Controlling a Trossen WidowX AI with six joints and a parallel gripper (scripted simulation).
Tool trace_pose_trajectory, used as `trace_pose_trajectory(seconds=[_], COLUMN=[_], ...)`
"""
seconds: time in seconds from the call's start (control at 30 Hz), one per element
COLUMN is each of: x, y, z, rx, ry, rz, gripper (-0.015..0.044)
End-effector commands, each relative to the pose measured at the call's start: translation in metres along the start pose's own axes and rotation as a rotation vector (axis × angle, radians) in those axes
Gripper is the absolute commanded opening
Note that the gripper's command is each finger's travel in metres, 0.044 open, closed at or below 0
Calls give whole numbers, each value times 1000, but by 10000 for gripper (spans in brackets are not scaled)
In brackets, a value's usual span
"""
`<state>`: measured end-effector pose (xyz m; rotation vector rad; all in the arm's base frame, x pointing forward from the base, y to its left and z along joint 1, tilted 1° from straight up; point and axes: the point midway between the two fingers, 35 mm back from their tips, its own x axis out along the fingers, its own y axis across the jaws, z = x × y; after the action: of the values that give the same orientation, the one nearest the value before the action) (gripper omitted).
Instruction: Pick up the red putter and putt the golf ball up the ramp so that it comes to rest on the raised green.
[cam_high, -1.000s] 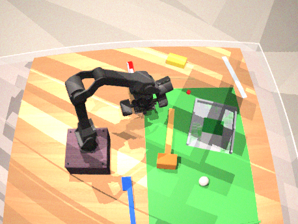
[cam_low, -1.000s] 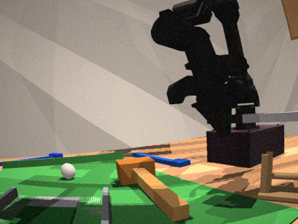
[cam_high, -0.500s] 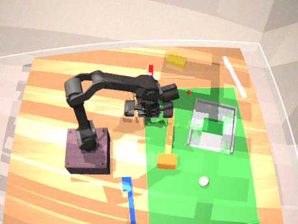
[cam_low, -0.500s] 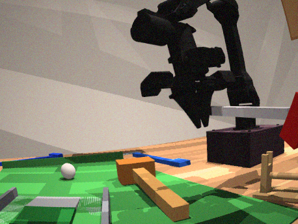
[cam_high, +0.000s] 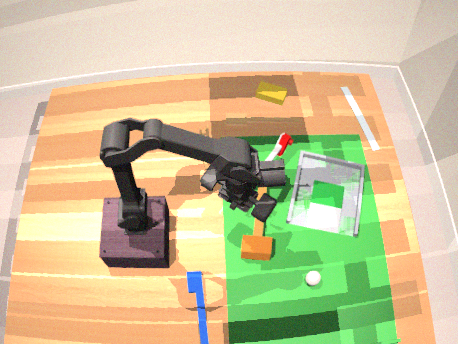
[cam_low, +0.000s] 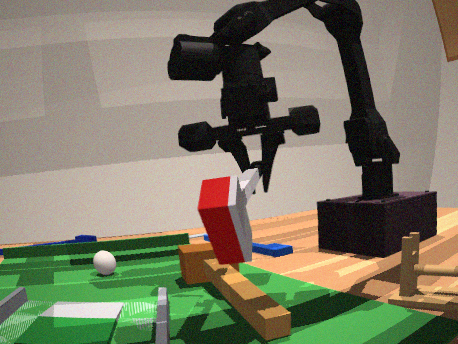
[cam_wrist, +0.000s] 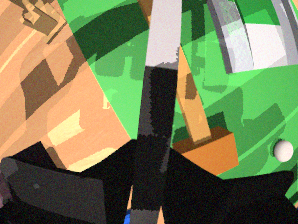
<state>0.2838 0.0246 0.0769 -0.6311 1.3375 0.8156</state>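
Tightly, fingers (cam_low: 248, 167) clamp red putter (cam_low: 227, 220).

Tabletop mini-golf rig: wooden table (cam_high: 100, 105), green mat (cam_high: 360, 280), bare walls.

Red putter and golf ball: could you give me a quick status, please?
Gripper shut on red putter, held aloft. Golf ball on turf, untouched. Orange mallet lies between putter and ball.

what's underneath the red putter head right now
The red putter hangs in the gripper, head lifted over the green mat. In the exterior view the orange wooden mallet lies below it. Whether head and mallet touch cannot be told; the head covers that spot.
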Motion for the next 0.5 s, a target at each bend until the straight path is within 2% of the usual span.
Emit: trace_pose_trajectory(seconds=[0.0, 0.47], x=[-5, -23], y=[-14, -55], z=[-12, -78], rx=[124, 653], ry=[6, 48], rz=[-18, -80], gripper=[0, 0])
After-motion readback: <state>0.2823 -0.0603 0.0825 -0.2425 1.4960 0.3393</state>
